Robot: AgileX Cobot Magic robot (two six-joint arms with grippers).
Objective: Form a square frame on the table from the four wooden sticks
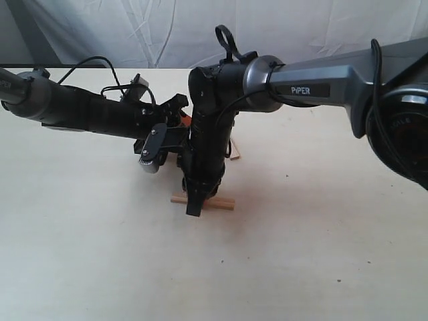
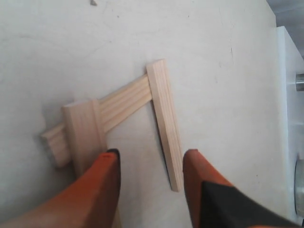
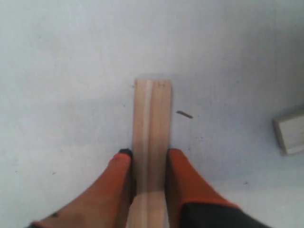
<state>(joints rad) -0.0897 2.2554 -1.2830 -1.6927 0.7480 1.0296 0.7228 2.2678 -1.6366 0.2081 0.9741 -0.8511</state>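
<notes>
Three pale wooden sticks form a U in the left wrist view: a cross stick (image 2: 124, 102), a stick laid over it (image 2: 84, 133) and a side stick (image 2: 166, 123). My left gripper (image 2: 151, 160) hovers open over them, the side stick lying between its orange fingers (image 2: 197, 171) and untouched. The fourth stick (image 3: 152, 118) sits between the fingertips of my right gripper (image 3: 149, 153), which is shut on its two long edges. In the exterior view this stick (image 1: 217, 203) lies low on the table (image 1: 301, 254) under the down-pointing right gripper (image 1: 194, 208).
Both arms meet at the table's middle, the right arm (image 1: 214, 134) crossing in front of the left arm (image 1: 87, 110) and hiding most of the U. A stick end (image 3: 289, 128) shows beside the held stick. White cloth (image 1: 200, 27) hangs behind.
</notes>
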